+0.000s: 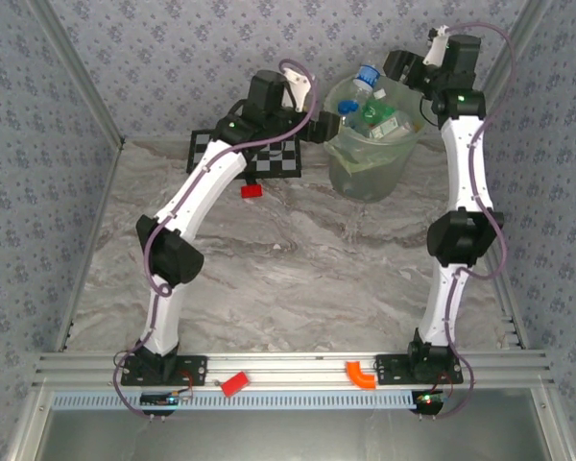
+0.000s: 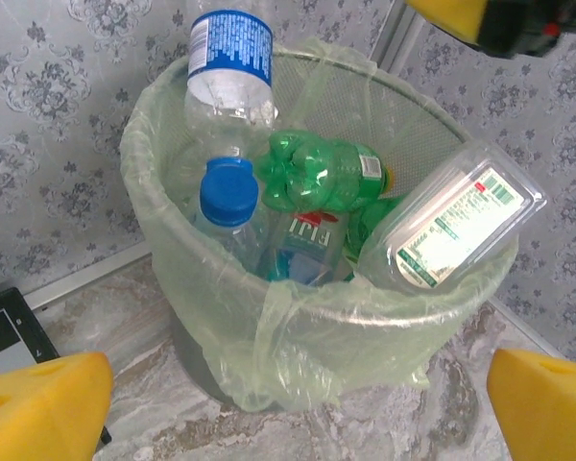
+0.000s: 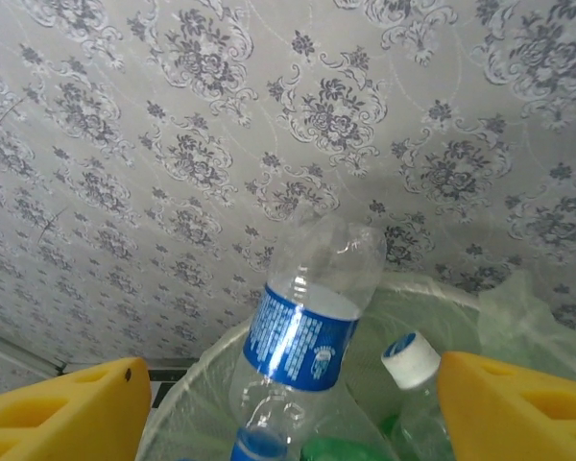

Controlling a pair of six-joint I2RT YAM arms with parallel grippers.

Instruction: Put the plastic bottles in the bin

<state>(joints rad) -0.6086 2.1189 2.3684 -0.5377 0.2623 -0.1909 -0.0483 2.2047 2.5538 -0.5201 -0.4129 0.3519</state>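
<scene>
The bin [image 1: 370, 171], pale green with a bag liner, stands at the back of the table. Several plastic bottles lie in it. A clear bottle with a blue label [image 3: 307, 327] stands cap-down and sticks up over the rim [image 2: 230, 58]. Beside it are a blue-capped bottle [image 2: 228, 192], a green bottle [image 2: 319, 175] and a white-capped bottle [image 3: 411, 360]. My left gripper [image 2: 293, 413] hangs open just outside the bin's left rim [image 1: 322, 125], holding nothing. My right gripper [image 3: 288, 413] hovers over the bin's far right rim [image 1: 410, 72], open, its yellow fingers [image 3: 518, 403] clear of the labelled bottle.
A clear labelled food container [image 2: 456, 226] leans inside the bin. A black-and-white chequered board [image 1: 269, 154] lies left of the bin, under the left arm, with a small red block [image 1: 251, 190] in front of it. Patterned walls close in behind and on both sides.
</scene>
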